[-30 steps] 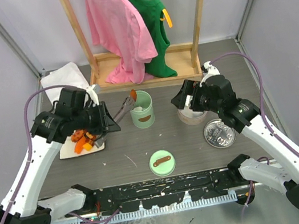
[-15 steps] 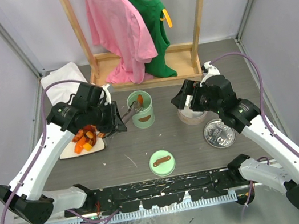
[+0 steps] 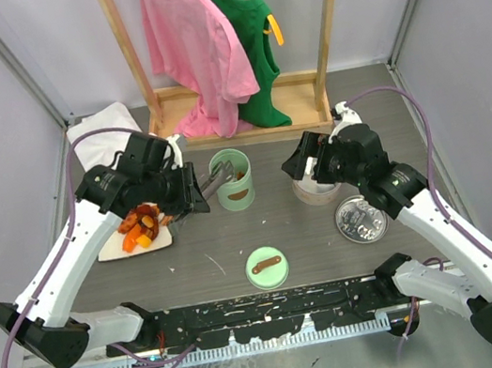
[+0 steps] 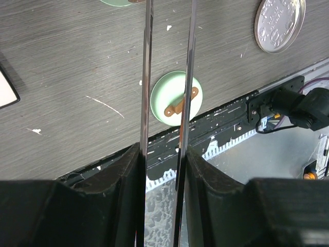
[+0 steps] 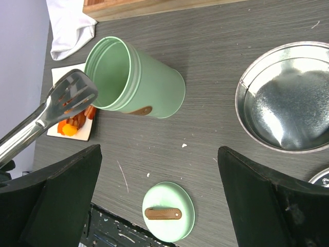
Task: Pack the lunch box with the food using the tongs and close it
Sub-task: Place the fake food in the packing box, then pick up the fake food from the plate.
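The lunch box [image 3: 232, 179] is a pale green upright cylinder, open at the top [image 5: 136, 82]. Its round green lid [image 3: 266, 267] with a brown strap lies nearer the arms [image 5: 168, 211] [image 4: 176, 98]. My left gripper [image 3: 188, 192] [image 4: 163, 149] is part open, holding the tongs [image 4: 146, 77], whose two arms run between its fingers. The tongs' slotted tips [image 5: 67, 100] hang at the lunch box's rim with nothing in them. The food [image 3: 139, 227], orange and red pieces, lies on a white plate [image 5: 77, 121] left of the lunch box. My right gripper [image 3: 315, 167] [image 5: 159, 149] stands open and holds nothing.
A metal bowl [image 5: 288, 98] sits under my right gripper [image 3: 316, 192], with a round metal dish [image 3: 361, 219] [image 4: 279, 23] beside it. A wooden rack [image 3: 246, 131] with pink and green shirts stands behind. A white cloth [image 3: 99, 134] lies at the back left.
My left arm carried the tongs with an orange piece right to the lunch box's mouth. The tongs' arms have since spread and the piece is no longer in the tips. The right arm stayed still.
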You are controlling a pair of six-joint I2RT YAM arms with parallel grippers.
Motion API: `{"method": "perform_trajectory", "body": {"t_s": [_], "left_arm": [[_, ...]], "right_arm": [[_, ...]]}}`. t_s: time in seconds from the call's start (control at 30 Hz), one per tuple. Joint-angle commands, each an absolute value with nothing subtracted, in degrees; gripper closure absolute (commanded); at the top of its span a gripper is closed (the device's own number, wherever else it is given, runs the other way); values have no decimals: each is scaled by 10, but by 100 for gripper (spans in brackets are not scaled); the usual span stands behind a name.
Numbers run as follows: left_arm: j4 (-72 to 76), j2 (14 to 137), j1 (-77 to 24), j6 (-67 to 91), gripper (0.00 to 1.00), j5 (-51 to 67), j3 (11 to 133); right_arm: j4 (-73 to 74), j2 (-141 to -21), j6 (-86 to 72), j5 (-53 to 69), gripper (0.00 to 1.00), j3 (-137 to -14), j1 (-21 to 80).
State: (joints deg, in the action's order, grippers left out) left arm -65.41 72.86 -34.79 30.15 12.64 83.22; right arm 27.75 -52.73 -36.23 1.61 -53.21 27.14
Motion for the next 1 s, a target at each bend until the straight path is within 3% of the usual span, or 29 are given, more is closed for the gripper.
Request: {"method": "perform_trajectory", "body": {"t_s": [0.0, 0.6, 0.77, 0.97], "left_arm": [[-637, 711, -350, 292, 65, 115, 857], [-731, 602, -321, 328, 68, -168, 839], [-797, 603, -198, 283, 64, -171, 841], [-820, 631, -31, 209, 64, -85, 818]], "right_arm": [[251, -519, -363, 18, 0, -530, 269], [240, -525, -365, 18, 0, -531, 269], [241, -528, -359, 19, 0, -533, 269], [241, -530, -349, 19, 0, -538, 269]]}}
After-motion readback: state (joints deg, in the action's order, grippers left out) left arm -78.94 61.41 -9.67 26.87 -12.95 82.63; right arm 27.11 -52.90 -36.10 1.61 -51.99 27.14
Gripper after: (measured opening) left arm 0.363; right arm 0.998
